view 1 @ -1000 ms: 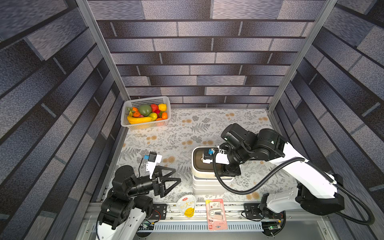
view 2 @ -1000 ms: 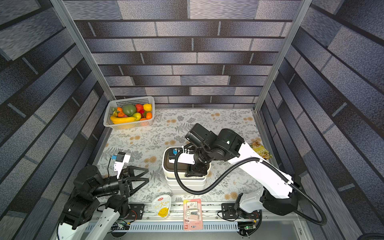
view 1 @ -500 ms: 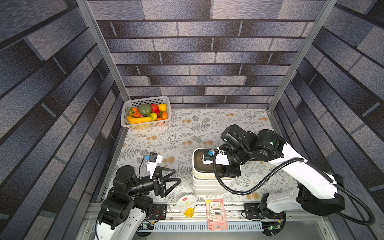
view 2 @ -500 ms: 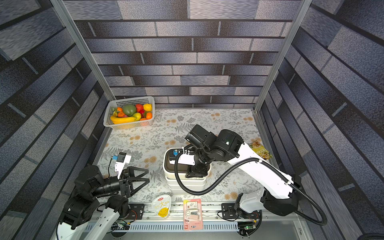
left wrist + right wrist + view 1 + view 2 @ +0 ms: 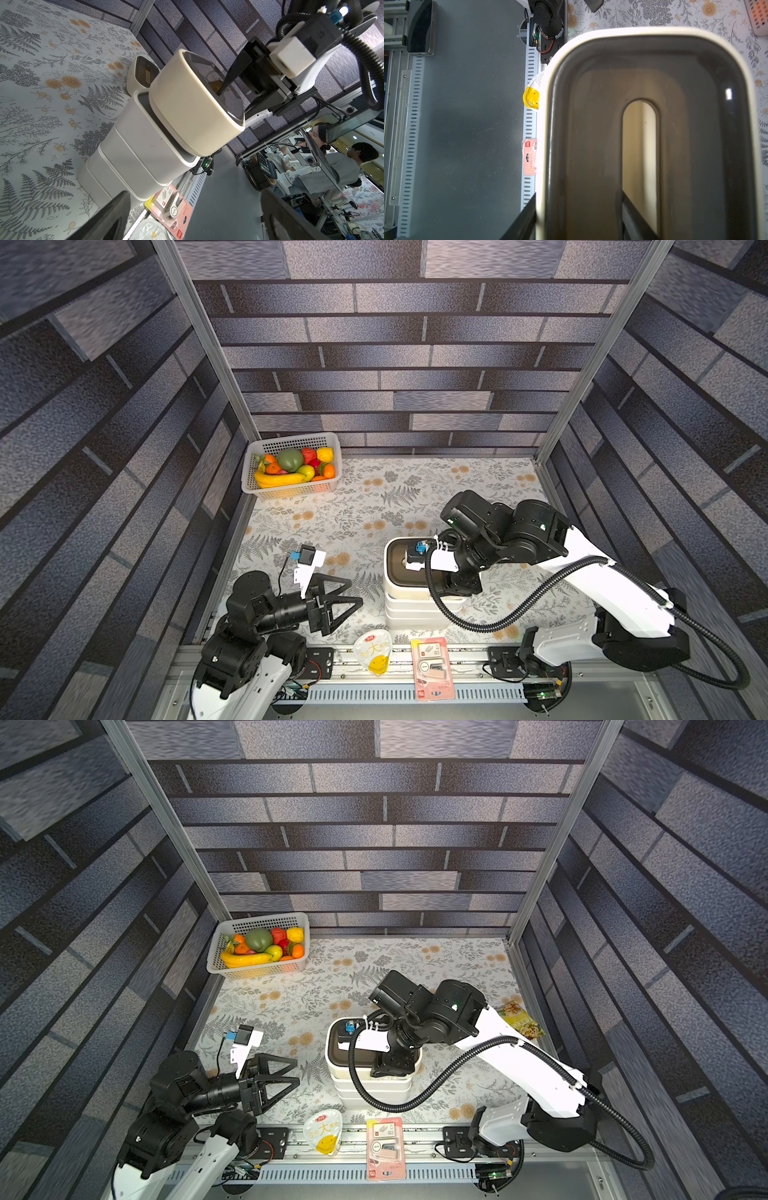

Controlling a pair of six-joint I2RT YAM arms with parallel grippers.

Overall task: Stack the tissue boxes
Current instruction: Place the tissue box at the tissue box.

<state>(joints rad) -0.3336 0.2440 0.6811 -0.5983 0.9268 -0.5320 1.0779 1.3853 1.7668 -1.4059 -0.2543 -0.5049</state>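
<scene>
Held box: cream rounded tissue box with dark brown slotted lid (image 5: 193, 108) sat askew atop the stack, overhanging.
Stack: white rectangular grey-lidded tissue boxes (image 5: 133, 149) on the floral table (image 5: 374, 497).
Right claw (image 5: 577, 216): pinched the box wall through the slot.
Left claw (image 5: 355, 592): spread, apart.
Advice: square it up before releasing.

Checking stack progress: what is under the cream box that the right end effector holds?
A stack of white boxes; the uppermost shows a strip of grey lid. The cream box covers the rest of that lid, and the lower boxes' lids are hidden.
</scene>
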